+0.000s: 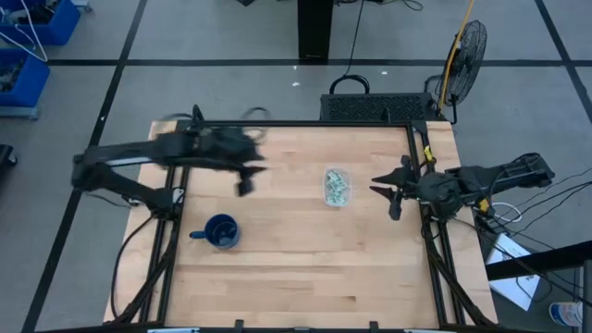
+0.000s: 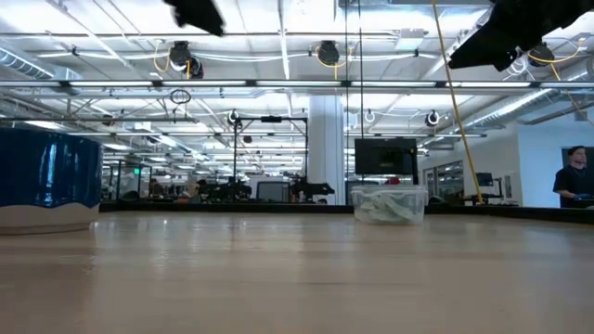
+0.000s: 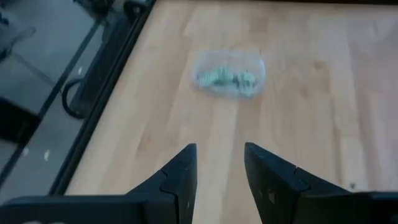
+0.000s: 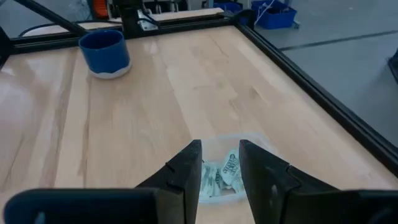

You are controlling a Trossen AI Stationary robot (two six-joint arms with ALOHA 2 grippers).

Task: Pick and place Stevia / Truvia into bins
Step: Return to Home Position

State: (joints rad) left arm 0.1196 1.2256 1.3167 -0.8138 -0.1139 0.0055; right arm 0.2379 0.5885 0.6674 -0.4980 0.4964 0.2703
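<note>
The clear plastic bin (image 1: 336, 187) stands on its base on the table, right of centre, with pale green and white Stevia packets (image 4: 222, 172) lying inside it; it also shows in the low view (image 2: 389, 204) and the left wrist view (image 3: 229, 76). My left gripper (image 1: 250, 178) hangs above the table, left of the bin, fingers open and empty (image 3: 219, 167). My right gripper (image 1: 388, 197) hovers near the table's right edge, pointing toward the bin, open and empty (image 4: 220, 163).
A dark blue mug (image 1: 220, 231) stands on the table's left part, near side. A black frame rail (image 1: 421, 213) runs along the table's right edge. Bare wood lies between the mug and the bin. A person (image 2: 574, 186) stands far off in the room.
</note>
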